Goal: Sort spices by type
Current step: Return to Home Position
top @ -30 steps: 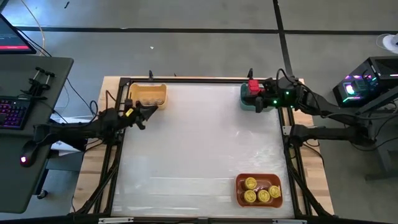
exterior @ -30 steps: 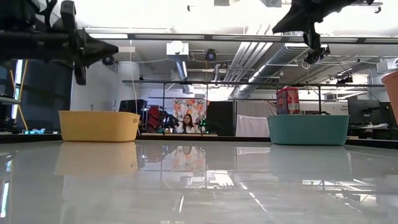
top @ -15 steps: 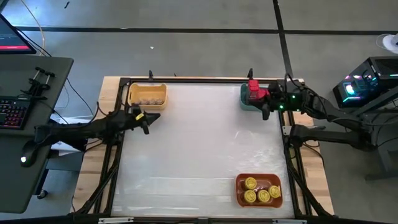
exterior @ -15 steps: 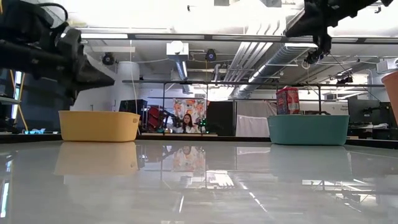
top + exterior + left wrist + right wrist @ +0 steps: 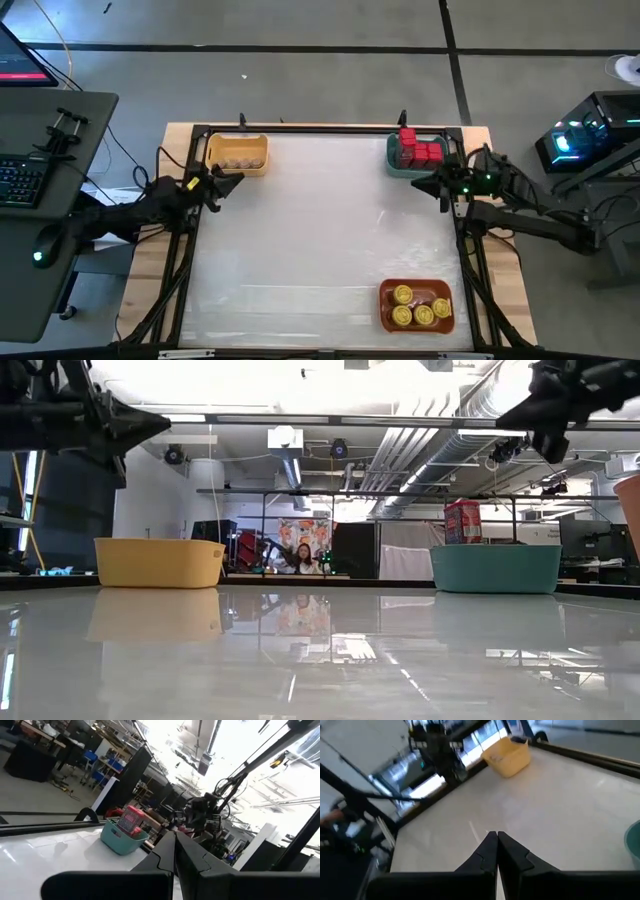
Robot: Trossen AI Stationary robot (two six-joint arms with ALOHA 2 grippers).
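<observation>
The red tins (image 5: pixel 418 151) stand in a teal bin (image 5: pixel 396 160) at the far right corner; one tin (image 5: pixel 462 520) rises above its rim. Tan-brown jars (image 5: pixel 238 160) lie in a yellow bin (image 5: pixel 237 143) at the far left. Yellow-lidded jars (image 5: pixel 416 307) fill an orange bin (image 5: pixel 440 289) near the right front. My left gripper (image 5: pixel 226 180) hovers shut just near of the yellow bin. My right gripper (image 5: pixel 428 183) hovers shut just near of the teal bin. Both wrist views show empty, closed fingers (image 5: pixel 175 845) (image 5: pixel 496 842).
The white tabletop (image 5: pixel 310 240) lies bare between the three bins. A black frame rail (image 5: pixel 465 250) runs along the table's sides. A desk with a keyboard (image 5: pixel 20 180) stands left of the table. A person (image 5: pixel 298 560) shows in the room beyond.
My right gripper has drawn back from above the teal bin toward the near and right edges, staying shut and empty. My left gripper has pulled back a little toward the left edge. The bins and spices have stayed where they were.
</observation>
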